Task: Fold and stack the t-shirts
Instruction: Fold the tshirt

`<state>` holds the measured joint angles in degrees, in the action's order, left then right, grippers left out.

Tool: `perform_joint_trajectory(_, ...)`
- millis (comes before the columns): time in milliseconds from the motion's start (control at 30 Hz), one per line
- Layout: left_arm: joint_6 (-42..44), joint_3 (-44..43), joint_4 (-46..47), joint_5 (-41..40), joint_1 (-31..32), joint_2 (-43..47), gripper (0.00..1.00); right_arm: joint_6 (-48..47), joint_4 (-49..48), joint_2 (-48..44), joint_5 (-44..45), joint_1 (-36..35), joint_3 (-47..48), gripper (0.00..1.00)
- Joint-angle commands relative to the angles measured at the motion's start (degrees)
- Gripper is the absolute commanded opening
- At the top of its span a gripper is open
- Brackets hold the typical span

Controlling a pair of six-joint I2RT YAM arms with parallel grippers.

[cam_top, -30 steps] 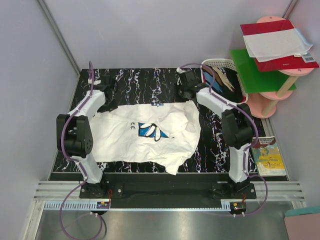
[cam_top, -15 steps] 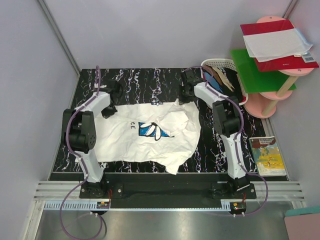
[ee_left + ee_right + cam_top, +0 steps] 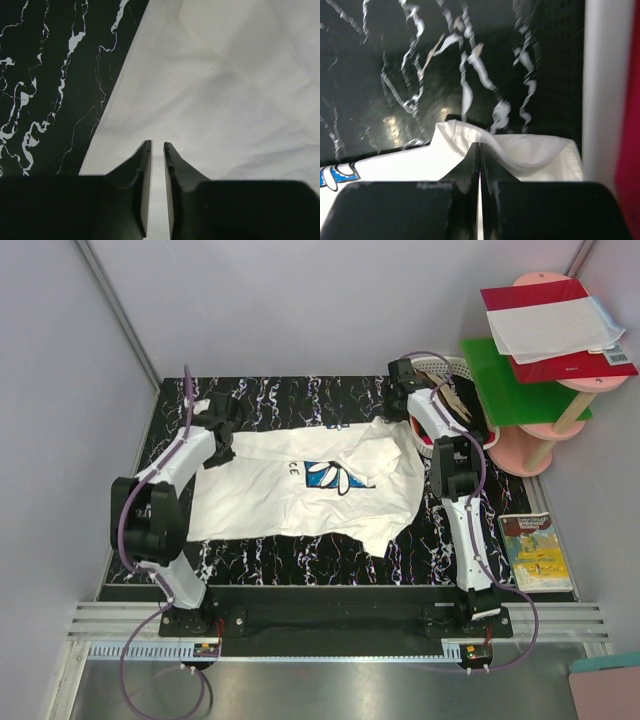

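Well, the large white t-shirt (image 3: 300,510) with a blue square daisy print lies spread on the black table top with white marble veins (image 3: 270,562). It is a little wrinkled on its right side.

The right gripper (image 3: 480,146) is at the far right corner of the cloth, just beside the white plastic basket (image 3: 450,362). Its fingers are pressed together and a small ridge of white cloth rises at their tips, so I judge that it pinches the white t-shirt there. The left gripper (image 3: 156,146) is at the far left corner. Its fingers stand almost together, with only a thin slit, over the cloth near its border. Whether a fold sits between them, I cannot tell.

I expect this garment to be light and limp, without any stiffness. It will probably sag between two hold points and drag on the table, so it wrinkles easily. It should be neither fragile nor slippery. I think the best places to hold it are the corners and the edge seams, with a thin pinch, both sides at equal height.

The basket holds other cloth pieces (image 3: 455,398), dark, blue and tan. The right arm (image 3: 455,475) hides most of them, so I cannot count them.
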<state>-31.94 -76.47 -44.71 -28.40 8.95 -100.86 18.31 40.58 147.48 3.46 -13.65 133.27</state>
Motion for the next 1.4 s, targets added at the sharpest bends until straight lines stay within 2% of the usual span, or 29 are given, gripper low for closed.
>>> perform_joint_trajectory(0, 0.6, 1.1, 4.7, 1.9, 2.6, 12.3, 0.59, -5.8, -0.1, -1.0, 0.0, 0.3, 4.5, 0.00)
perform_joint_trajectory(67, 1.1, 2.7, 7.4, 1.3, 4.0, 18.1, 0.93, -6.7, -3.8, -6.1, -6.1, 0.2, -0.5, 0.00)
perform_joint_trajectory(100, 1.2, 4.6, 8.3, 1.2, 4.3, 19.8, 0.99, -6.4, -6.3, -8.7, -7.9, 0.1, -3.9, 0.00)
perform_joint_trajectory(133, 2.2, 5.7, 10.8, 1.2, 4.3, 21.4, 0.99, -5.5, -13.0, -14.4, -12.2, -0.2, -12.1, 0.00)
perform_joint_trajectory(233, 3.1, 7.0, 12.3, 0.0, 4.3, 23.3, 0.99, -3.9, -26.1, -24.7, -15.8, -1.8, -26.7, 0.00)
perform_joint_trajectory(400, 2.2, 3.8, 9.9, -3.2, 3.5, 13.3, 0.99, -2.6, -26.2, -28.0, -20.2, -4.1, -29.8, 0.00)
perform_joint_trajectory(567, -0.2, -2.0, 9.2, -1.0, 0.8, 1.7, 0.93, -2.6, -25.8, -28.9, -22.9, -5.8, -32.9, 0.01)
perform_joint_trajectory(733, -1.2, -6.3, 9.1, 1.2, -2.4, -3.4, 0.88, -2.5, -26.6, -30.3, -24.0, -7.1, -36.2, 0.01)
perform_joint_trajectory(1033, -0.2, -14.8, 8.5, 1.7, -6.0, -12.9, 0.86, -1.9, -27.5, -29.8, -26.1, -7.6, -38.3, 0.02)
perform_joint_trajectory(1100, 0.0, -17.8, 7.6, 2.2, -6.3, -15.1, 0.74, -1.7, -27.5, -29.5, -26.4, -7.6, -38.4, 0.02)
perform_joint_trajectory(1133, 0.1, -19.6, 7.3, 2.3, -6.6, -17.0, 0.61, -1.7, -27.5, -29.5, -26.5, -7.6, -38.5, 0.02)
perform_joint_trajectory(1200, 0.0, -21.0, 6.7, 2.1, -6.9, -18.7, 0.51, -2.1, -27.5, -29.7, -26.6, -7.6, -39.1, 0.02)
perform_joint_trajectory(1233, 0.2, -22.2, 6.7, 2.1, -7.1, -20.1, 0.49, -2.2, -27.5, -29.8, -26.5, -7.6, -39.3, 0.02)
perform_joint_trajectory(1367, 0.2, -24.8, 4.5, 2.1, -8.2, -22.4, 0.47, -2.7, -27.5, -30.1, -26.2, -7.6, -40.0, 0.03)
